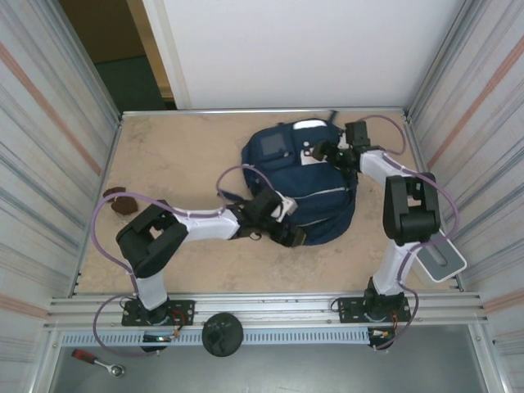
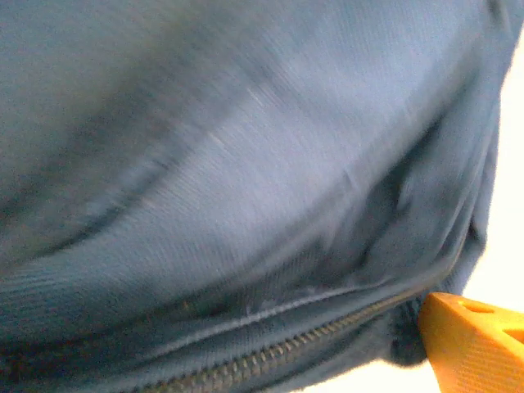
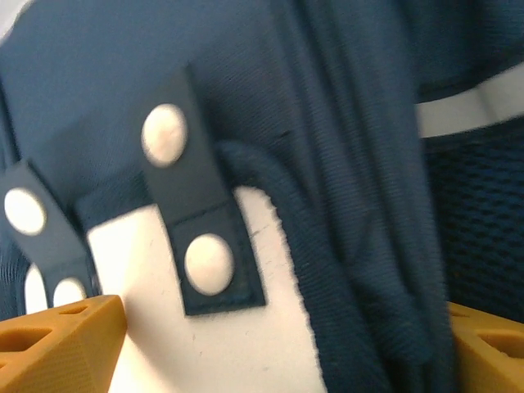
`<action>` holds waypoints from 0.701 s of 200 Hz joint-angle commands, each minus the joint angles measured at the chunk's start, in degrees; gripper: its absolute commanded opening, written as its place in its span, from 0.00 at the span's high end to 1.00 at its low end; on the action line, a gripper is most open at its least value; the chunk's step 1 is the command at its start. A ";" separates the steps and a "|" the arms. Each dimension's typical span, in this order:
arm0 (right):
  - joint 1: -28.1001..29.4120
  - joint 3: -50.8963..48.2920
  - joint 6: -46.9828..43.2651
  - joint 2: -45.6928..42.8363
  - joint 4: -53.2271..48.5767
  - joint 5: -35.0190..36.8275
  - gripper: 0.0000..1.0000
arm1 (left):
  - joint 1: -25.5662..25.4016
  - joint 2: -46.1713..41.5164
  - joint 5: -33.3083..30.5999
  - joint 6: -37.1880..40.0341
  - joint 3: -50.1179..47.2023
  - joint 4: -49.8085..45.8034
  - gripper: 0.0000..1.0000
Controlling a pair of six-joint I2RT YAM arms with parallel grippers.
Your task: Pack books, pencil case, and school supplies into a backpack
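While the worktop (image 1: 180, 155) carries the backpack (image 1: 315, 196) mid-surface, apparently zipped shut, opening it is the step. The left pincer (image 1: 286, 233) gapes at the near zipper (image 2: 270, 356). The right pincer (image 1: 315, 151) stands wide astride a fold by the white patch (image 3: 205, 344). Next: close on the fabric and part the zipper.

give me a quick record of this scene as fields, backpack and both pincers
bag: large navy-blue fabric backpack, lying on the sandy table
left pincer: open, at the backpack's near edge, by a zipper
right pincer: open, fingers either side of a fabric fold beside a white patch with snaps
other: brown lumpy pieces at the table's left edge
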 commanded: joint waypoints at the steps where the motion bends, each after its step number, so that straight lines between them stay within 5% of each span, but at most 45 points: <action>1: 6.45 8.18 -4.96 4.09 -10.06 -7.33 0.16 | -6.26 -0.10 -1.44 6.46 5.94 -1.23 0.03; 53: 5.13 12.43 -11.12 0.90 -17.39 4.05 0.15 | -10.63 -3.90 -5.36 12.99 4.58 -7.07 0.03; 101: 5.23 -3.99 -7.72 -15.25 -11.37 4.00 0.15 | -10.22 -20.61 -9.60 19.19 -5.55 -5.57 0.01; 140: 5.49 -20.84 -3.37 -29.89 -8.32 5.57 0.15 | 1.09 -33.40 -11.88 14.40 -12.65 -6.27 0.01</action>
